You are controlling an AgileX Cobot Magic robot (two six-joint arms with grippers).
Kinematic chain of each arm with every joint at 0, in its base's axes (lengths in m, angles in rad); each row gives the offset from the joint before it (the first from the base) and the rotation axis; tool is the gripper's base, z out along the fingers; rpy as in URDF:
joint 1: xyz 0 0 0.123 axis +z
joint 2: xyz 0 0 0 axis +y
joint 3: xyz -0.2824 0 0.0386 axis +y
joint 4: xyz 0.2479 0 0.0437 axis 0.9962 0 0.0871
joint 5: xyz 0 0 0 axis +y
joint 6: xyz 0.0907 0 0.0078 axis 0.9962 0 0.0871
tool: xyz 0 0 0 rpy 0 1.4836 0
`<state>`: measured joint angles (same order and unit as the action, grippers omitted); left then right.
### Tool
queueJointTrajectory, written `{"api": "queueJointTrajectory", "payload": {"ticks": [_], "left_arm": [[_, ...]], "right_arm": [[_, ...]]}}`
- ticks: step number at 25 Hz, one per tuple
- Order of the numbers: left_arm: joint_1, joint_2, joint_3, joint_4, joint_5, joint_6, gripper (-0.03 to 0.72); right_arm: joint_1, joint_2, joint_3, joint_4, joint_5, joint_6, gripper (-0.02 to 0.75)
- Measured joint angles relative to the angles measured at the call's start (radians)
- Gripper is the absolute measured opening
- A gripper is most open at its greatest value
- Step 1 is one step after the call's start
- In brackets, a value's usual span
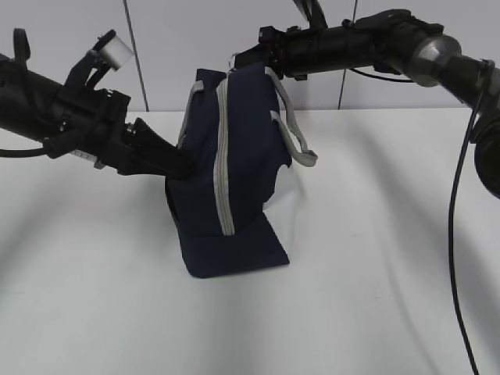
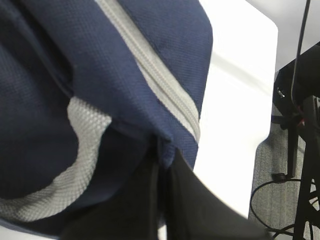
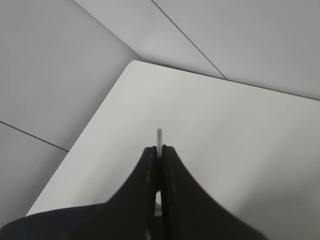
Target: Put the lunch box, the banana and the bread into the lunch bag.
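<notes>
Clearly the lunch bag [image 1: 226,176] is soft, limp fabric, standing mid-worktop [image 1: 375,297]. Left fingers [image 2: 162,165] pinch its cloth at 9 o'clock; right fingers [image 3: 159,152] clamp the ring pull [image 3: 159,136] at 12. Seams and handles [image 1: 295,137] grip best.

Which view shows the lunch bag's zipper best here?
The exterior view: the grey zipper runs its full length down the upright lunch bag. The left wrist view shows a close stretch of it; the right wrist view shows only a sliver of navy fabric at its bottom edge.
</notes>
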<state>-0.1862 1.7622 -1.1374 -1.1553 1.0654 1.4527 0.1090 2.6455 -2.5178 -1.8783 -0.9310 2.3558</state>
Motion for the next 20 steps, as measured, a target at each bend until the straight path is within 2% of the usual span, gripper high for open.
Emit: {"api": "queueJointTrajectory", "payload": {"ticks": [6, 8, 12, 14, 16, 20], "left_arm": [[0.0, 0.0, 0.0, -0.051, 0.003, -0.007, 0.015], [0.0, 0.0, 0.001, -0.083, -0.003, -0.014, 0.073], [0.0, 0.0, 0.001, -0.147, -0.055, -0.019, 0.286], [0.0, 0.0, 0.001, -0.171, -0.068, -0.02, 0.364], [0.002, -0.002, 0.001, -0.186, -0.068, -0.022, 0.408], [0.04, -0.042, 0.001, -0.251, -0.07, -0.023, 0.43]], "right_arm": [[-0.002, 0.0, -0.074, 0.002, -0.064, 0.001, -0.016], [-0.003, 0.0, -0.105, 0.002, -0.096, 0.002, -0.016], [-0.003, 0.0, -0.123, -0.002, -0.137, 0.014, -0.016], [-0.003, 0.002, -0.123, -0.002, -0.145, 0.018, -0.016], [-0.003, 0.002, -0.123, -0.002, -0.145, 0.021, -0.016], [-0.005, 0.002, -0.123, -0.002, -0.145, 0.023, -0.016]]}}
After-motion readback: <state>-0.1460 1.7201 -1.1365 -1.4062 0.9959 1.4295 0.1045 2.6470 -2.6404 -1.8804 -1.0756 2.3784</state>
